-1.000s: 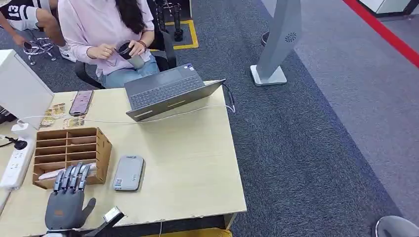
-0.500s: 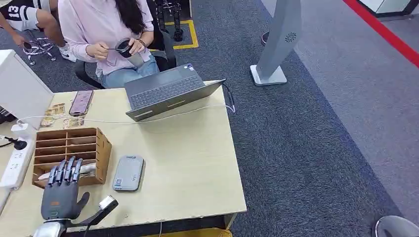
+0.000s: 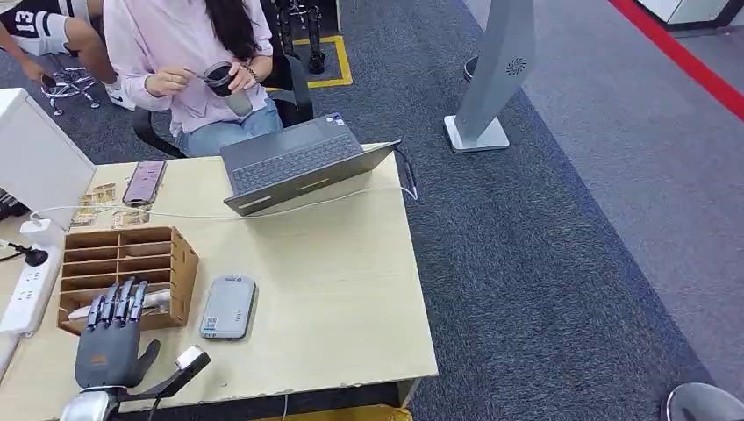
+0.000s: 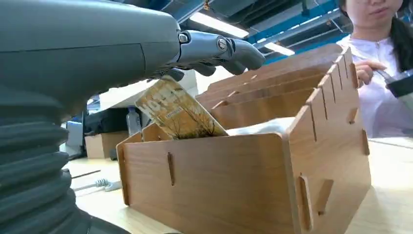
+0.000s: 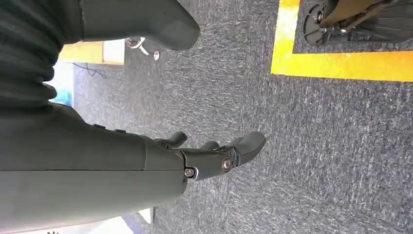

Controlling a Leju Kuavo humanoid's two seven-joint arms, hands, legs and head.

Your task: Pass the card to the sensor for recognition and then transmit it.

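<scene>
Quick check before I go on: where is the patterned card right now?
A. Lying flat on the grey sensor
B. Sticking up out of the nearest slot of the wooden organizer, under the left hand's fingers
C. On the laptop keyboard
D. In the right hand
B. The left wrist view shows the card tilted up out of the nearest slot of the wooden organizer, with the left hand reaching over it.

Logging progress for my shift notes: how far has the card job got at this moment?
Early stage. Done: the left hand has reached the wooden organizer, its fingers over the nearest slot. The open hand is not lifting the card, which leans out of that slot under the fingers; a firm grasp cannot be confirmed. Left: carry it to the grey sensor beside the organizer, then pass it on. The right hand hangs open over the carpet.
</scene>
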